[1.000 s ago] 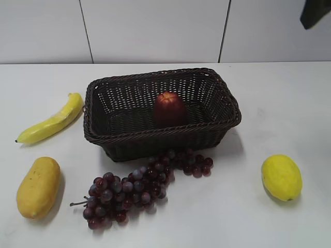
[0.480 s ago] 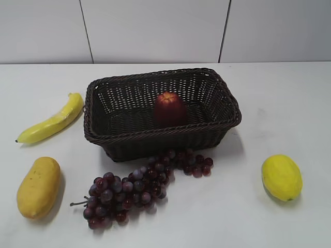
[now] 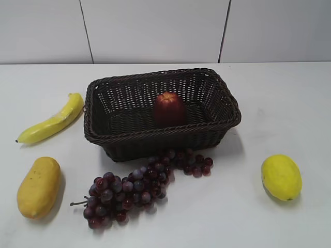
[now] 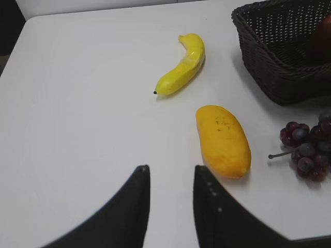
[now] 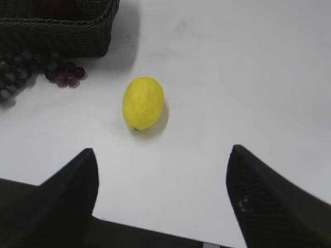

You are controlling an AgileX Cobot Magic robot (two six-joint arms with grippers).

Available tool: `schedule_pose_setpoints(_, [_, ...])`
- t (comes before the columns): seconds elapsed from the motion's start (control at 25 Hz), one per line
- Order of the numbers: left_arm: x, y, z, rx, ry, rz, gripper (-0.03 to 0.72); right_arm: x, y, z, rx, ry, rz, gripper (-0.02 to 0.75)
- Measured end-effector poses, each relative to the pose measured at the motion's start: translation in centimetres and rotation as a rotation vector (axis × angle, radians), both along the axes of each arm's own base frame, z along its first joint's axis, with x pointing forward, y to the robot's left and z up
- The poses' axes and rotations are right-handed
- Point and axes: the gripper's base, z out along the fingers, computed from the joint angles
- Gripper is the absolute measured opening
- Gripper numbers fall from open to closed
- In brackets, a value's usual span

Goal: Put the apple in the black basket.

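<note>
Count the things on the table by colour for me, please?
Yellow: 3 — banana, mango, lemon
Red: 1 — apple, inside the basket
Purple: 1 — grapes
Black: 1 — basket
Total: 6

I am seeing no text, label, brand, number or sign that can be read anywhere in my views, neither on the fruit nor on the counter.

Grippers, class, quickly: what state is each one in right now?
Left gripper: jaws slightly apart, holding nothing.
Right gripper: wide open, holding nothing.
</note>
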Motion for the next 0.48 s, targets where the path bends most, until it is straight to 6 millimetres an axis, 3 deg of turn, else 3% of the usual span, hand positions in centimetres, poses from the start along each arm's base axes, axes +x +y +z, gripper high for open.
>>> schedule_pose_setpoints(0.2, [0.0, 0.0, 0.0, 0.000, 0.000, 0.000, 0.223, -1.8, -0.4, -2.8, 0.006, -0.073, 0.005, 0.548])
schedule_pose_setpoints(0.48, [0.0, 0.0, 0.0, 0.000, 0.000, 0.000, 0.223, -2.0, -0.4, -3.0, 0.011, -0.107, 0.006, 0.496])
